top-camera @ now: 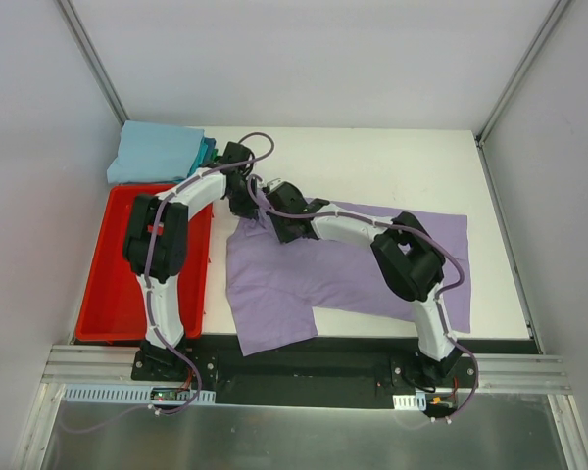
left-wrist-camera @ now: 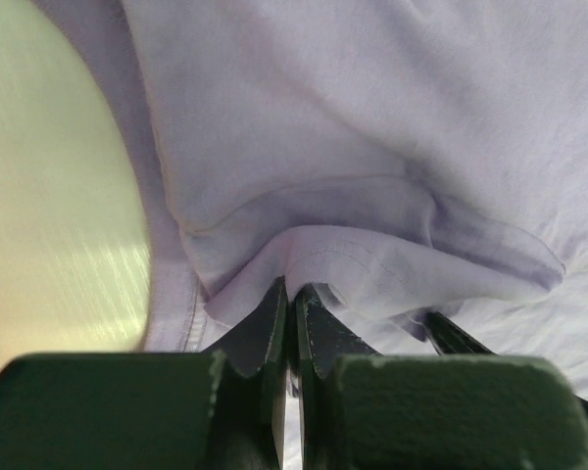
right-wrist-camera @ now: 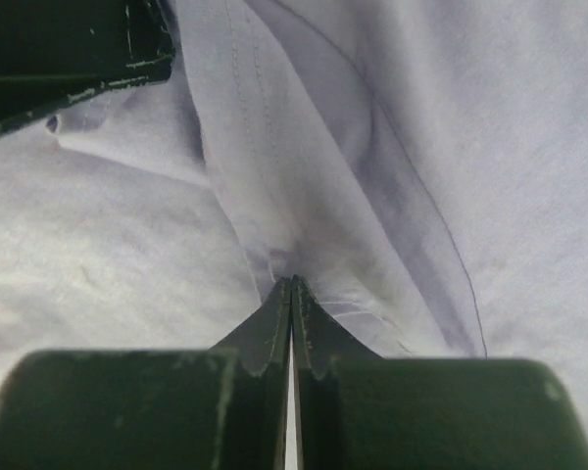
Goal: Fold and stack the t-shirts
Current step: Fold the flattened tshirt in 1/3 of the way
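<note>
A lavender t-shirt (top-camera: pixel 363 264) lies spread across the middle of the table, its upper left part bunched up. My left gripper (top-camera: pixel 243 203) is at that bunched edge. In the left wrist view it (left-wrist-camera: pixel 294 291) is shut on a raised fold of the lavender cloth (left-wrist-camera: pixel 372 147). My right gripper (top-camera: pixel 277 223) sits just to the right of it. In the right wrist view it (right-wrist-camera: pixel 292 284) is shut on a ridge of the same cloth (right-wrist-camera: pixel 304 176). A folded light blue t-shirt (top-camera: pixel 155 152) lies on a teal one (top-camera: pixel 208 150) at the far left corner.
A red plastic bin (top-camera: pixel 113 284) stands along the table's left side, under the left arm. The two wrists are close together; a black part of the left gripper (right-wrist-camera: pixel 69 49) shows at the top left of the right wrist view.
</note>
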